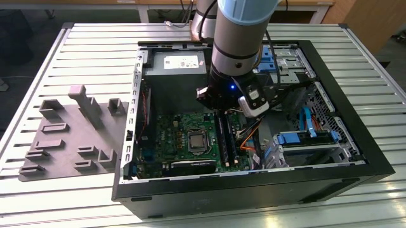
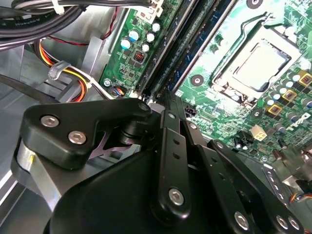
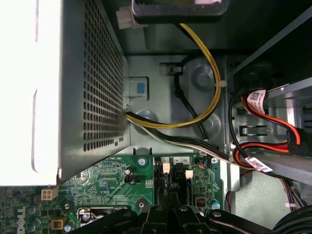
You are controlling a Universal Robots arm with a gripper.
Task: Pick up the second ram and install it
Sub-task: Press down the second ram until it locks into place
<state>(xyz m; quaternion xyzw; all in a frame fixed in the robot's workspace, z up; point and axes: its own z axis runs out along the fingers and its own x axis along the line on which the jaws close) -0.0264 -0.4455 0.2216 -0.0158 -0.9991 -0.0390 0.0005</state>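
- The second ram (image 2: 204, 39) looks to be the thin blue-green strip standing on edge between the long black slot rails, running away from the fingertips in the second wrist view. Seen edge-on like this, I cannot be sure it is fully seated.
- The hand (image 2: 168, 100) sits low over the near end of those rails with its fingers drawn narrow, close together. Whether the thin board's end is pinched between them or merely lies below them I cannot tell.
- In the exterior view the hand (image 1: 223, 110) hangs straight down from the arm, inside the open computer case (image 1: 355, 166) and over the memory slots.
- Handling, as a judgement: the stick is light, stiff and thin, but brittle if bent. Its chips and contact edge are best left untouched.
- The best hold is across the two flat faces near the upper long edge. Any pressing force should go straight down along the slot, never sideways.
- Just beside the slots on the green motherboard (image 1: 184, 128) lies the processor socket (image 2: 258, 63), with small capacitors near it.
- Yellow, black and red cables (image 3: 195, 117) loop near the slot end, by the grey power supply box (image 1: 174, 71).
- Outside the case, on the exterior view's left, a grey plastic tray (image 1: 70, 137) with upright blocks rests on the slatted worktop (image 1: 95, 47).
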